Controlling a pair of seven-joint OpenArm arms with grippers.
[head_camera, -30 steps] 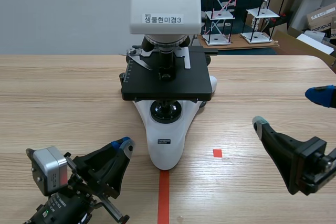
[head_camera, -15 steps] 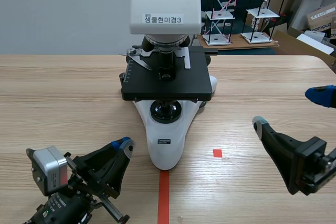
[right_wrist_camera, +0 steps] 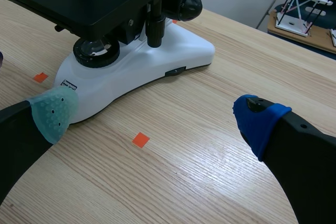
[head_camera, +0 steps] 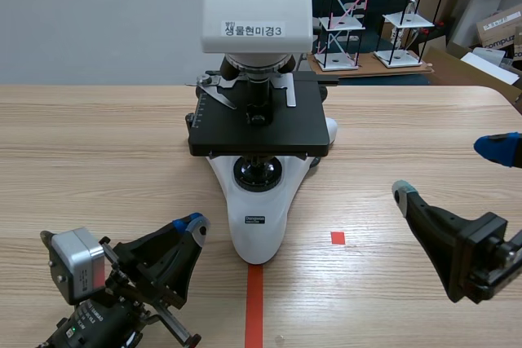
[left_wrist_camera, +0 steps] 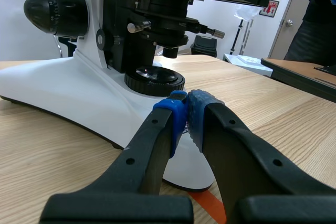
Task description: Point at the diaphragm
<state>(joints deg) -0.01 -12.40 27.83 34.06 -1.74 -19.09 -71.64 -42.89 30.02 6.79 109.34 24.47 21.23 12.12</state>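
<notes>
Wooden tabletop (head_camera: 98, 136) all round. Left hand (head_camera: 192, 224) sits low, pads pressed together, likely to make one pointing tip, aimed at the microscope (head_camera: 258, 218). The diaphragm (left_wrist_camera: 157, 22) hangs under the black stage (head_camera: 258, 132), above the lamp lens (head_camera: 258, 173), apart from that tip. Right hand (head_camera: 449, 170) waits spread wide, clear of the work. Nothing has budged since a second ago.
</notes>
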